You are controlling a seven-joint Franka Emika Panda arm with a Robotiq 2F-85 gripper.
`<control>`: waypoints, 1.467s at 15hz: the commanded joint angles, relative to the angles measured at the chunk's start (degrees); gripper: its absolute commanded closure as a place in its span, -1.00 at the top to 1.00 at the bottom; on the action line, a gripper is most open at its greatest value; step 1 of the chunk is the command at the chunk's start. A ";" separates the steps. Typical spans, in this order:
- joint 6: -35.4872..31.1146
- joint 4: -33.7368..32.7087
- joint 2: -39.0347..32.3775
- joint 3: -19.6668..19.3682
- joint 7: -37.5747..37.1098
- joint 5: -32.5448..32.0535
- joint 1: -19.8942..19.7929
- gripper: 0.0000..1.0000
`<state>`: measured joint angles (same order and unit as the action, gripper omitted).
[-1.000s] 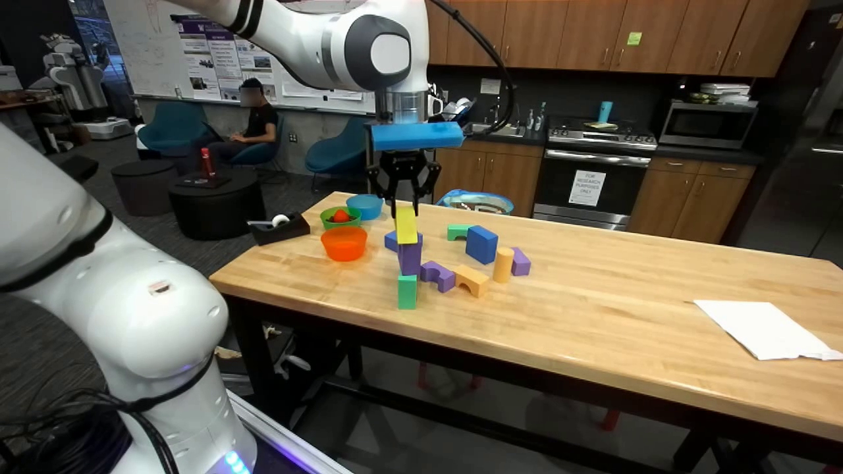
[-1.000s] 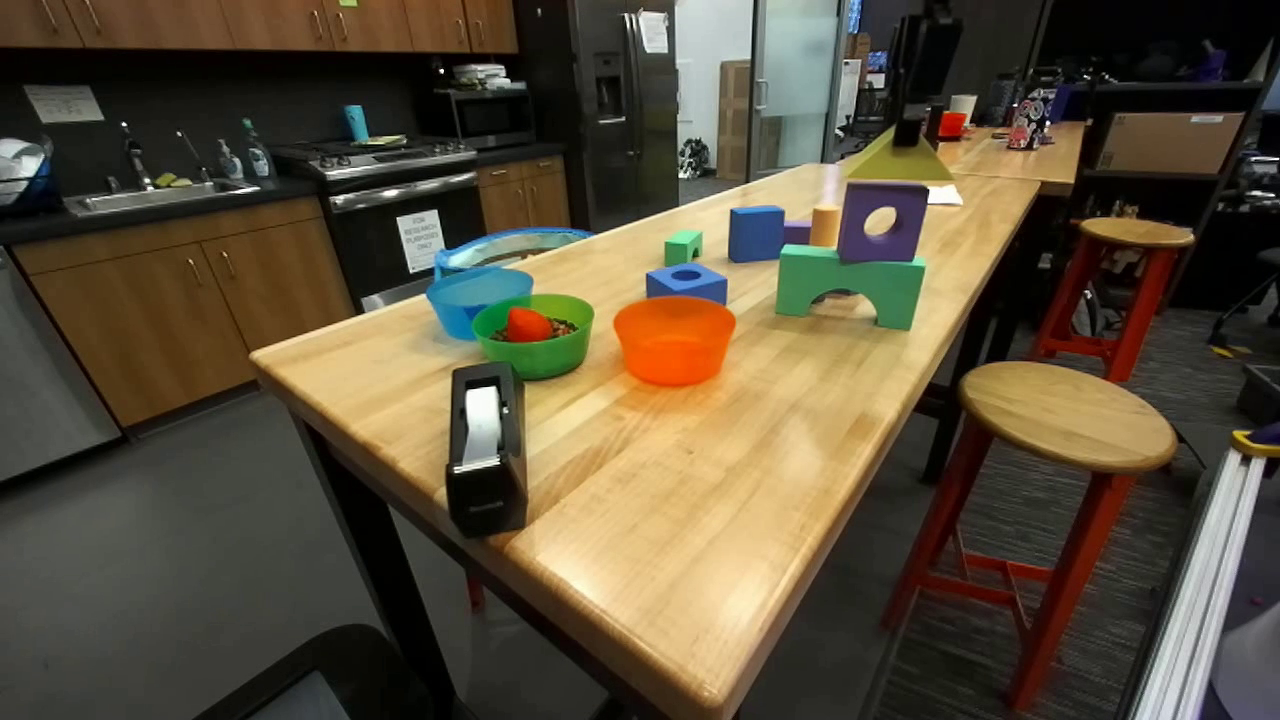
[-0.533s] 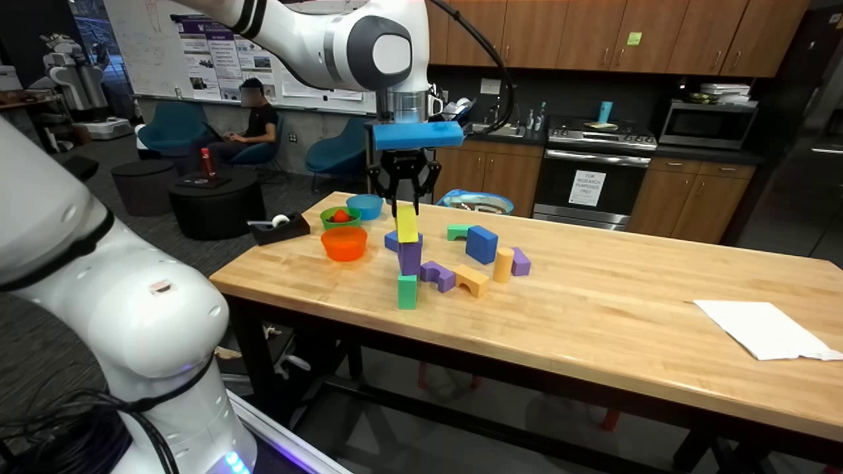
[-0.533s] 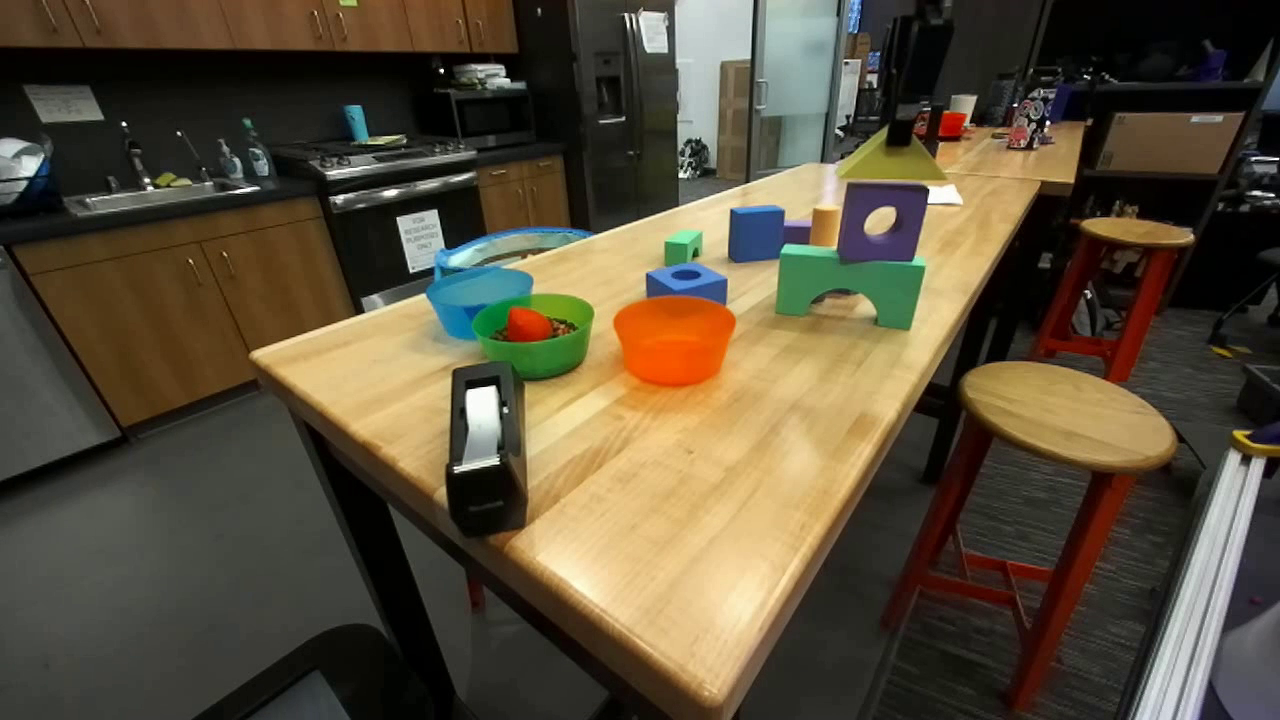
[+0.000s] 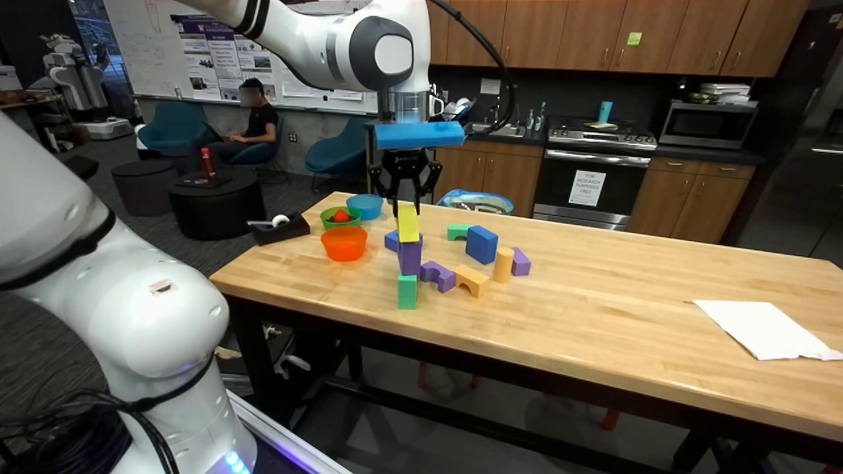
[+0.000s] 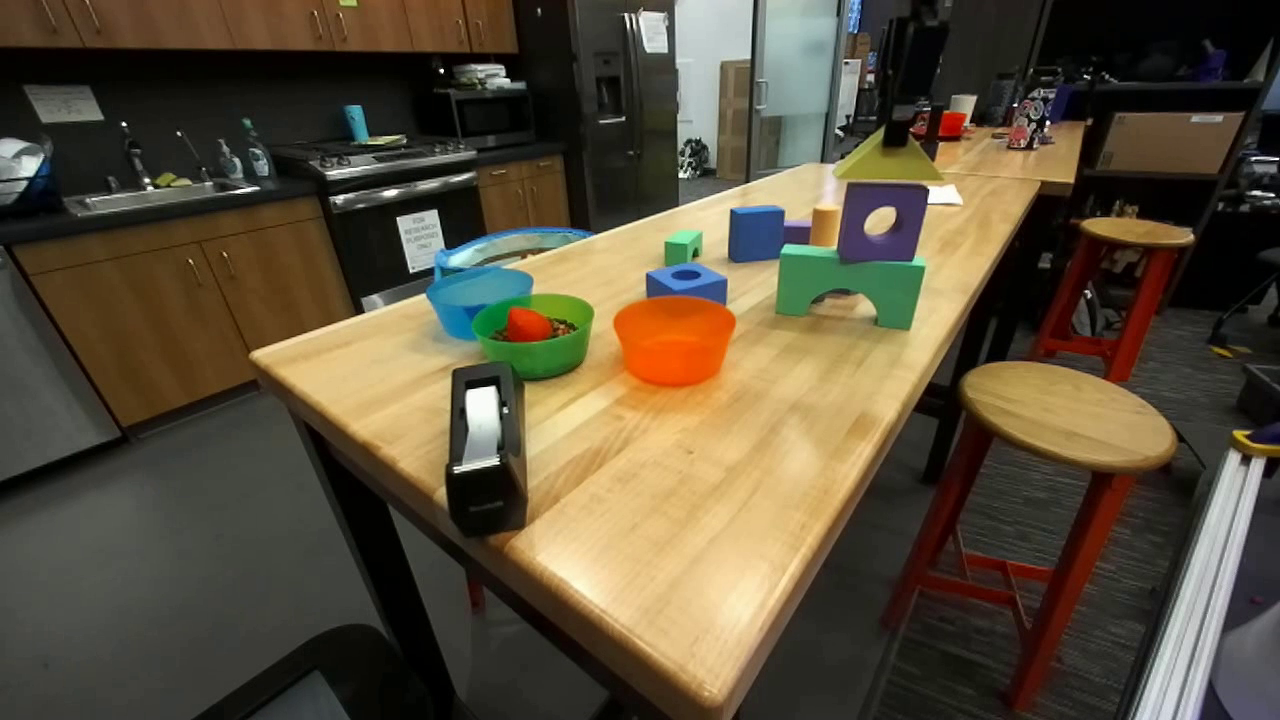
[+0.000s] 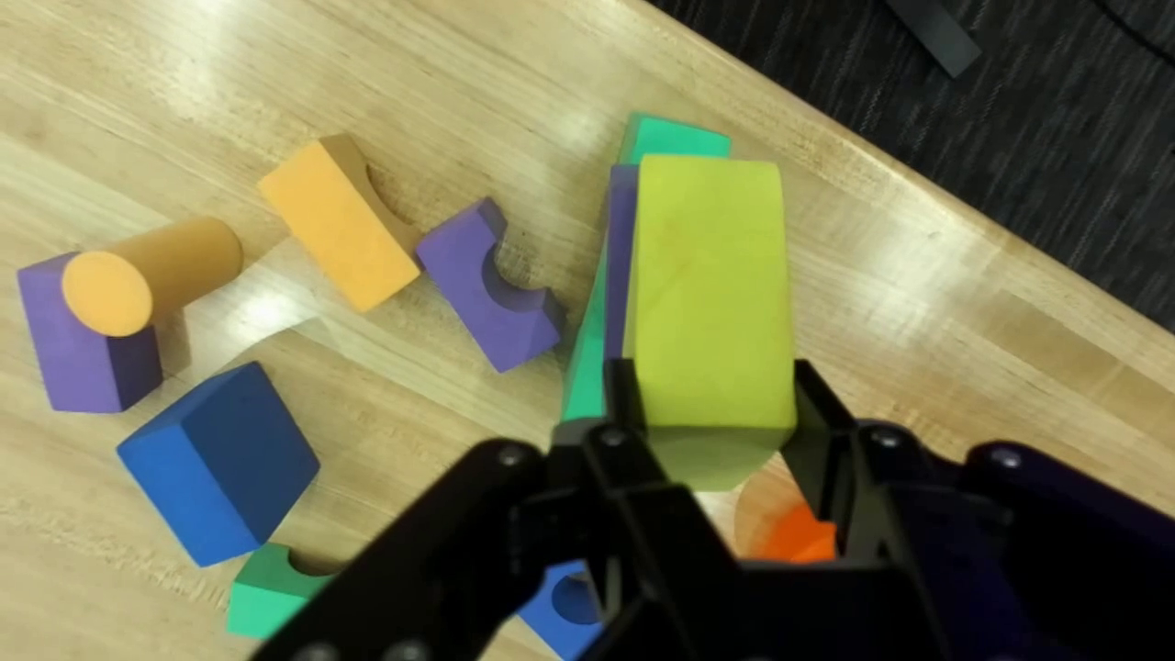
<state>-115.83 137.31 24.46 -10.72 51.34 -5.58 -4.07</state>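
Wrist view: a yellow block (image 7: pixel 711 285) is gripped between the two fingers (image 7: pixel 624 395) of the gripper (image 7: pixel 710 395); the fingers are pressed to its opposite sides and are parted only by its width; past its edge a holed purple block (image 7: pixel 621 257) is glimpsed lower down, and below that a green arch (image 7: pixel 587 358); toward the left of the picture a notched purple block (image 7: pixel 491 303) and an orange arch (image 7: pixel 340 225) are seen just beside each other, with an orange cylinder (image 7: pixel 108 294), a plain purple block (image 7: pixel 73 353) and a blue block (image 7: pixel 220 468) farther off.

In an exterior view, the gripper is pointed down, with the yellow block (image 5: pixel 408 224) clasped at its upper part, in line above the holed purple block; to the left of the picture an orange bowl (image 5: pixel 344 246), a green bowl (image 5: pixel 349 224) and a blue bowl (image 5: pixel 365 208) are grouped near a tape dispenser (image 5: pixel 283 232); far right, a white sheet (image 5: pixel 761 326) is laid on the table (image 5: pixel 593 283).

In an exterior view, the yellow block (image 6: pixel 865 168) is shown as a triangle, base downward, its upper part overlapped by a dark fingertip; the holed purple block is stood upright on the green arch; whether it is touched by the yellow block's base cannot be told.
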 commanded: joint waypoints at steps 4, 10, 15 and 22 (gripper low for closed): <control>-0.06 -1.00 -1.09 -0.36 0.11 -0.89 0.31 -0.70; -0.09 -0.91 -1.06 -0.37 -0.12 -0.90 0.19 0.39; -0.05 -0.94 -1.00 -0.36 -0.19 -0.90 0.17 0.97; 0.33 -1.90 0.09 -0.24 -0.30 -0.95 0.10 1.00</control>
<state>-115.83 136.79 24.11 -10.73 51.33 -5.58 -4.11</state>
